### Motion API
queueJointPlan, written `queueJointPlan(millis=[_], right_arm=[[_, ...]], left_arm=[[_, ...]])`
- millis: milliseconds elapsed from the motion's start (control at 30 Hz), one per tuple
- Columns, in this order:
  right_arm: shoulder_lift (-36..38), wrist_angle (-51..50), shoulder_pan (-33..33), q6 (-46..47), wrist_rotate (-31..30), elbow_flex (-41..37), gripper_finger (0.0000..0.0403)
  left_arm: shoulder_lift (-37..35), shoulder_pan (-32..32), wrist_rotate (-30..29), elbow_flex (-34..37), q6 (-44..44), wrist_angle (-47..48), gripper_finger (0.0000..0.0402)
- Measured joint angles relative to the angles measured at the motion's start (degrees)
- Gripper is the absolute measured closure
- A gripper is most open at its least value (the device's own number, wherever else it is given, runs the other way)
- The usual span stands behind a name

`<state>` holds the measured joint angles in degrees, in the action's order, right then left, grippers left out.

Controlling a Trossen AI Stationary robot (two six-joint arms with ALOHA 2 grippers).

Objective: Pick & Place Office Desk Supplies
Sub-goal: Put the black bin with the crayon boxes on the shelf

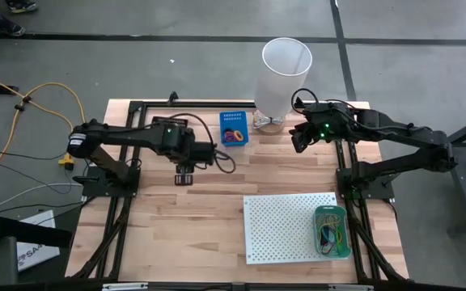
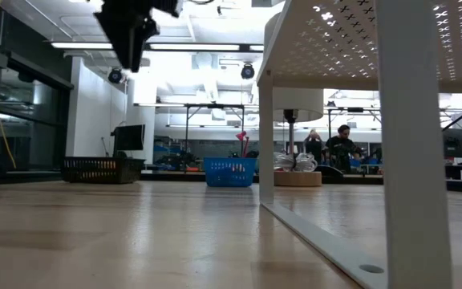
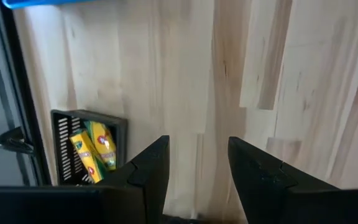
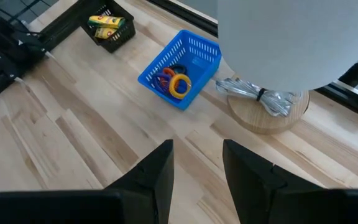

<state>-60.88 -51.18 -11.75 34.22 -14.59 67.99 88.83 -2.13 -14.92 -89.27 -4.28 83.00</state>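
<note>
I see supplies already binned: rubber bands (image 4: 174, 81) in the blue basket (image 4: 194, 53), yellow packs (image 3: 94, 151) in the black tray (image 3: 61, 134). My left gripper (image 3: 197, 171) and right gripper (image 4: 196, 168) hover released, empty, above the counter (image 1: 201, 218).

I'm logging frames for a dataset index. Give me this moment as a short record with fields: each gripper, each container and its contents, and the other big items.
left gripper: open, empty, above bare table near black basket
right gripper: open, empty, beside white lamp
blue basket: red, orange, yellow rubber-band loops
black basket: yellow-and-red packs
green tray: on perforated board's right corner, holds thin loops
white perforated board: near table edge
white lamp: upright on wooden base
</note>
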Motion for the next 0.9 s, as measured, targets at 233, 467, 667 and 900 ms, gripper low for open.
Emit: queueJointPlan(millis=[233, 467, 667, 900], right_arm=[[0.00, 0.35, 0.00, 0.01, 0.00, 0.00, 0.0277], [0.00, 0.61, 0.00, 0.02, 0.00, 0.00, 0.0277], [0.00, 0.65, 0.00, 0.02, 0.02, 0.00, 0.0277], [0.00, 0.68, 0.01, 0.02, 0.01, 0.00, 0.0277]], left_arm=[[-5.77, 3.94, 6.20, 10.18, 1.08, -7.70, 0.0247], [-17.50, 9.29, 6.88, 23.79, 2.77, -16.74, 0.0247], [-21.20, 13.85, 4.76, 30.01, 4.39, -18.54, 0.0247], [-20.18, 21.03, 3.82, 33.22, 12.83, -20.90, 0.0247]])
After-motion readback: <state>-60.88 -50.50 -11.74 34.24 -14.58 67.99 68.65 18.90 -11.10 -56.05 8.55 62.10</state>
